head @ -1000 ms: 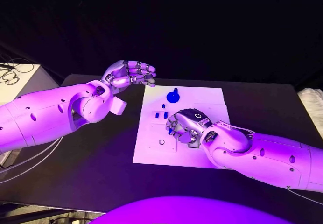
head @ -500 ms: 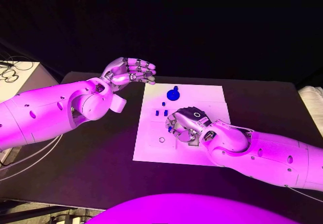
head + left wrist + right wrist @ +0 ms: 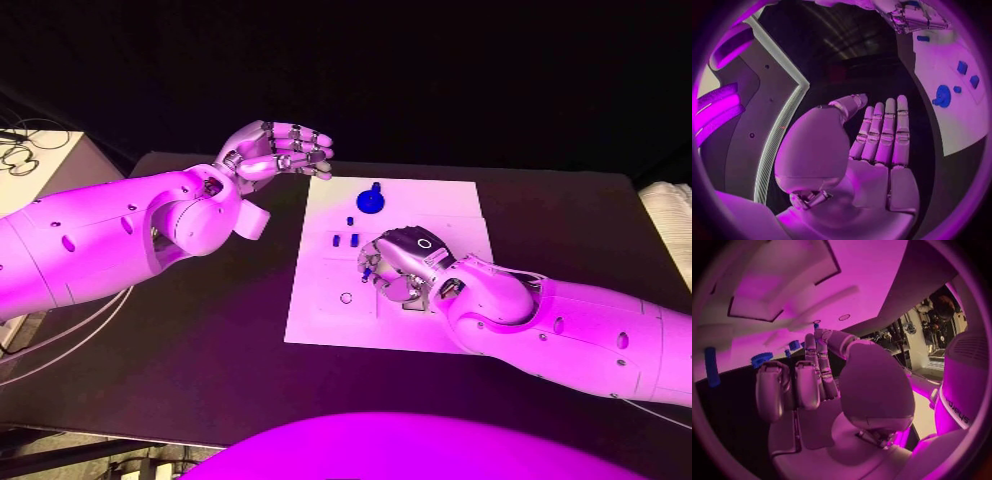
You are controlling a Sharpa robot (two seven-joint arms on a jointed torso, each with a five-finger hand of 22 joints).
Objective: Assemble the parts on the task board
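The white task board lies mid-table. A blue gear stands near its far edge, also seen as the gear and the gear. Small blue parts sit just nearer than it. My right hand hovers low over the board's middle, knuckles up and fingers bent down. A slim blue part is held pinched between its thumb and fingertips, as the right wrist view shows. My left hand is raised beyond the board's far left corner, loosely cupped and holding nothing.
A white box with cables on it stands off the table's left side. A pale stack shows at the right edge. A small ring-shaped hole marks the board's near left part.
The slim blue part in my right hand's fingertips is now slightly farther up the board, and those fingers have shifted a little. My left hand has stayed where it was.
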